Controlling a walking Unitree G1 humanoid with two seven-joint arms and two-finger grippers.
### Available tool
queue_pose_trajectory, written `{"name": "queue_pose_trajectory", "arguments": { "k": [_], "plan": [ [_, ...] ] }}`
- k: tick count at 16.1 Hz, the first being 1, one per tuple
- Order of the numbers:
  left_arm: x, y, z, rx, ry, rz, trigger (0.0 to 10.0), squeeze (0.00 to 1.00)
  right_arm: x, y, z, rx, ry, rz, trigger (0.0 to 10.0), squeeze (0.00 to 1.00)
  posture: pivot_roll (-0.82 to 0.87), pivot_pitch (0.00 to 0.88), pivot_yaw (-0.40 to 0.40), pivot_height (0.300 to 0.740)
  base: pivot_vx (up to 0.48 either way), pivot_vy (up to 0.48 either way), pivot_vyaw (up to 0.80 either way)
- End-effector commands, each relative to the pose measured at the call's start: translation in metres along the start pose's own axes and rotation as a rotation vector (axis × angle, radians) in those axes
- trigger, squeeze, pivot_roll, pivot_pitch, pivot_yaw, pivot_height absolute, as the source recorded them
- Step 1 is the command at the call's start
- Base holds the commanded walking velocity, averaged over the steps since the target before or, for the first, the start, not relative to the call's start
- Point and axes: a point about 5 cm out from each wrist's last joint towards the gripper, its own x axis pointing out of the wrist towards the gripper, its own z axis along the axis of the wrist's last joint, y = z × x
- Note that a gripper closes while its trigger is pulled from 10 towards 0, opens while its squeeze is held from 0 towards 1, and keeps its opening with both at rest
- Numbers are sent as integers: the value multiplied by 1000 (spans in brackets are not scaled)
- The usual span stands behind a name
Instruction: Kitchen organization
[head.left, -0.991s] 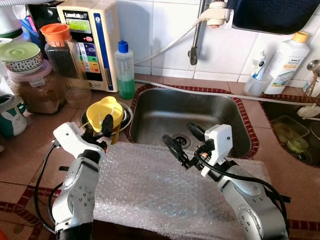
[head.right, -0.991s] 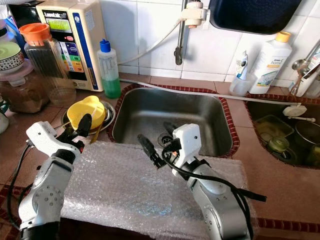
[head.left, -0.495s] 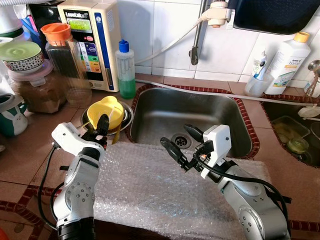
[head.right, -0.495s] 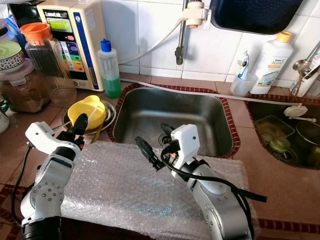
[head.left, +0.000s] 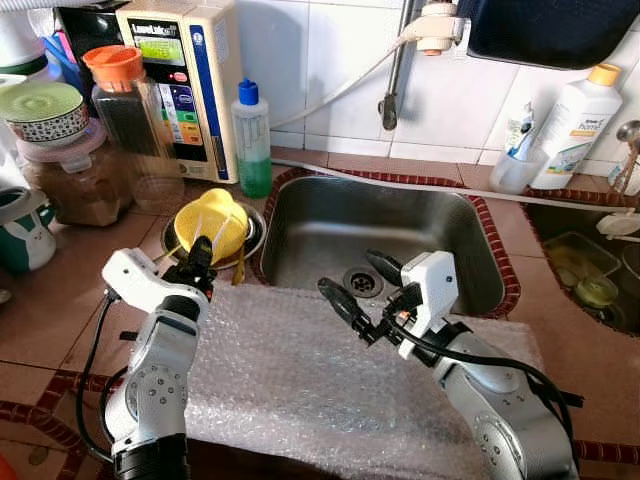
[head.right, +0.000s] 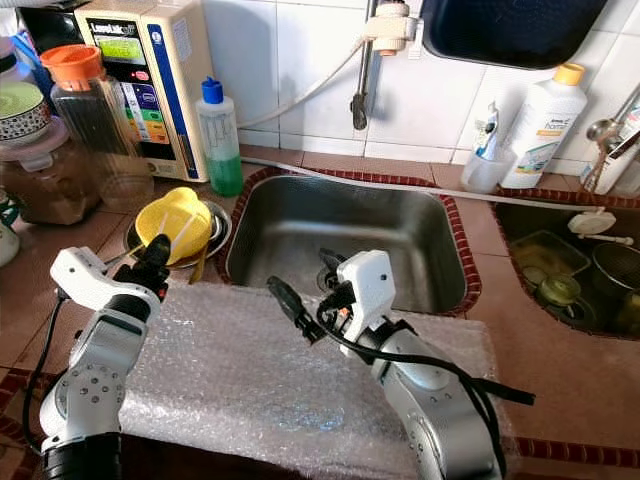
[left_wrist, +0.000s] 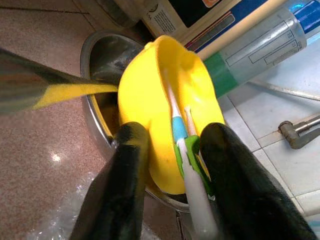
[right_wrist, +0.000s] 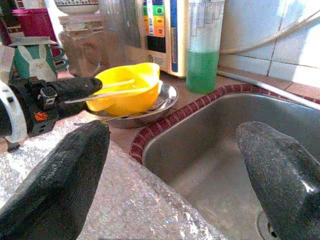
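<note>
Left gripper (head.left: 197, 262) lower, off yellow bowl (head.left: 210, 221).

wall (head.left: 320, 60): white glossy tiles
counter (head.left: 60, 300): brown-red tile, patterned edging round sink
sink (head.left: 400, 225): stainless, sunk into the counter
light: bright, even

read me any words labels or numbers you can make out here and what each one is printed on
"home": white plastic bottle with a yellow cap, partly legible; its smaller print is too small.
Cream countertop water appliance: brand line, green screen and coloured buttons too blurred.
Clear bottle of green liquid: label unreadable.
</note>
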Motion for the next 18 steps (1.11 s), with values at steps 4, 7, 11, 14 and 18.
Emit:
{"name": "queue_pose_trajectory", "arguments": {
  "k": [4, 7, 11, 14, 18],
  "plan": [
    [2, -8, 6, -13, -16, -6, 0, 0, 1, -4, 6, -34, -19, -28, 10000, 0, 57, 10, 3, 740, 0, 0, 0],
    [1, -10, 11, -15, -38, 3, 0, 0, 2, -8, 7, -44, -27, -45, 10000, 0, 61, 6, 0, 740, 0, 0, 0],
    [0, -7, 16, 9, -79, 36, 0, 0, 2, -11, 7, -51, -28, -59, 10000, 0, 63, 6, -3, 740, 0, 0, 0],
    [-2, -14, 26, 71, -147, 0, 0, 0, 2, -12, 8, -52, -31, -70, 10000, 0, 62, 11, -7, 740, 0, 0, 0],
    [-5, -28, 33, 212, -175, -86, 0, 0, 4, -14, 9, -54, -34, -76, 10000, 0, 62, 10, -8, 740, 0, 0, 0]
  ]
}}
